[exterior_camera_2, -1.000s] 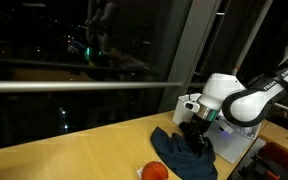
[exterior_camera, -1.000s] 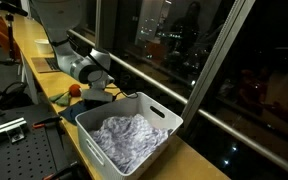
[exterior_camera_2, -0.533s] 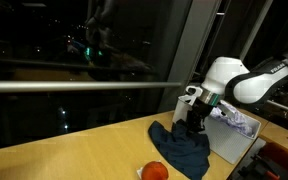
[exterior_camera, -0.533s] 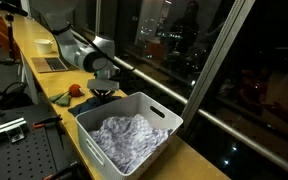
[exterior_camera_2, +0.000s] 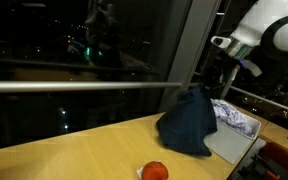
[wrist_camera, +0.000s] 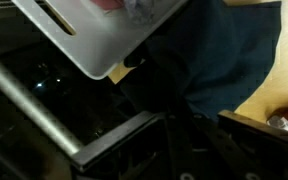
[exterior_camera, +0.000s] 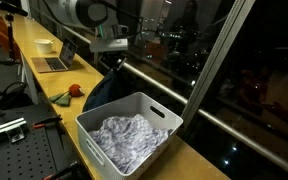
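End effector [exterior_camera: 112,62] clamped on dark blue fabric cloth [exterior_camera_2: 189,125], which hangs over wooden tabletop [exterior_camera_2: 74,160], just beside white plastic bin [exterior_camera: 96,142]; red-orange ball [exterior_camera_2: 155,171] near.

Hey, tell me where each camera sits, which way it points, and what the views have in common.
An exterior view: stands at the table end, looking along it beside the window; shows the arm and the pincer holding a dark cloth by the white bin.
An exterior view: looks across the table at the window; arm upper right, orange ball in front.
Wrist view: on the wrist, looking past the pincer at bin and cloth.
Shared: all three show the cloth and the bin.
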Tool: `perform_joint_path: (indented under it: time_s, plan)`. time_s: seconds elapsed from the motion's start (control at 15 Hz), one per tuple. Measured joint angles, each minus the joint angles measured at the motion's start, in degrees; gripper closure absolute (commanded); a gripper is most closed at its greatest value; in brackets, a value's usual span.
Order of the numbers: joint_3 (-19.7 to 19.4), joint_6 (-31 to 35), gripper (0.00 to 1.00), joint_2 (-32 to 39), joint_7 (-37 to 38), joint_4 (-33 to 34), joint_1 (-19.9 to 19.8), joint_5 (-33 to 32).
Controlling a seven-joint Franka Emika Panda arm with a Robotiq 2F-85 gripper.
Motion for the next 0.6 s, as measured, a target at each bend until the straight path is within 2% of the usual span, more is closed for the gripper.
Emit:
perform_joint_path:
  time_s: [0.33,0.6]
  plan:
    - [-6.08,-7.59,0.99,-13.81,0.1,0.12,0.02,-0.01]
    - [-11.79,-16.27,0.99,-22.15,-1.86,3.56,-0.04,-0.01]
